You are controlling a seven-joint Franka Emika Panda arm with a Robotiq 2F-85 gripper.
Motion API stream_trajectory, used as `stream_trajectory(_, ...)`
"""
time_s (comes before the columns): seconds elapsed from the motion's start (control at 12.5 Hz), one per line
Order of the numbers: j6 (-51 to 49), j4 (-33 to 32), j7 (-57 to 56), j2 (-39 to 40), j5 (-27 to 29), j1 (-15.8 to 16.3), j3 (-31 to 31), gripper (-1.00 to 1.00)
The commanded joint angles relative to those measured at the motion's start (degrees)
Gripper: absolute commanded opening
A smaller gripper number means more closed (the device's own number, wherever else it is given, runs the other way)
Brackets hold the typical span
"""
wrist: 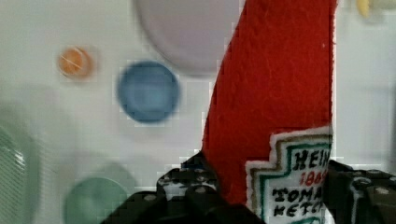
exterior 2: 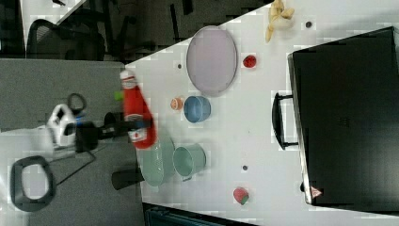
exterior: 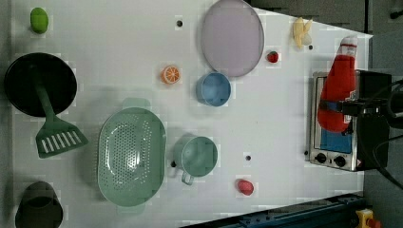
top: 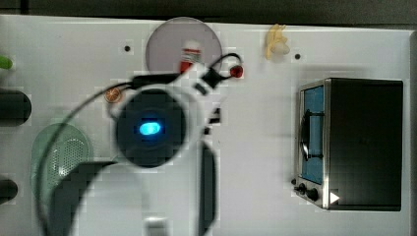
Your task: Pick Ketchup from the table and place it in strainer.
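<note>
Pincer [wrist: 261,196] grips Ketchup [wrist: 275,93] | aloft | white table [exterior: 119,47]

Bright, even light on the white worktop [exterior: 119,47]; shadows soft (barely any glare); the arm [top: 147,128] blurs in the top view.

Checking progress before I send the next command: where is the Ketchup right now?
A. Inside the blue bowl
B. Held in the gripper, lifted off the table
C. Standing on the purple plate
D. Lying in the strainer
B: the gripper is clamped on the Ketchup at its label, and the strainer basin holds nothing yet.
</note>
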Motion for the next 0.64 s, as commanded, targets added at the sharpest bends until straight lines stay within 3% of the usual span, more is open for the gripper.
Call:
stream_trajectory(0.08,-1.79,-0.51,18.39,4.95,0.58,4.92,9.12,0.24)
stream_trajectory(0.32,0.55,0.01,32.26,8.11,0.58,6.27,17.43,0.24)
stream_trajectory(0.64,14.43,-0.14,47.68,17.06,0.5,7.59,26.79,0.24)
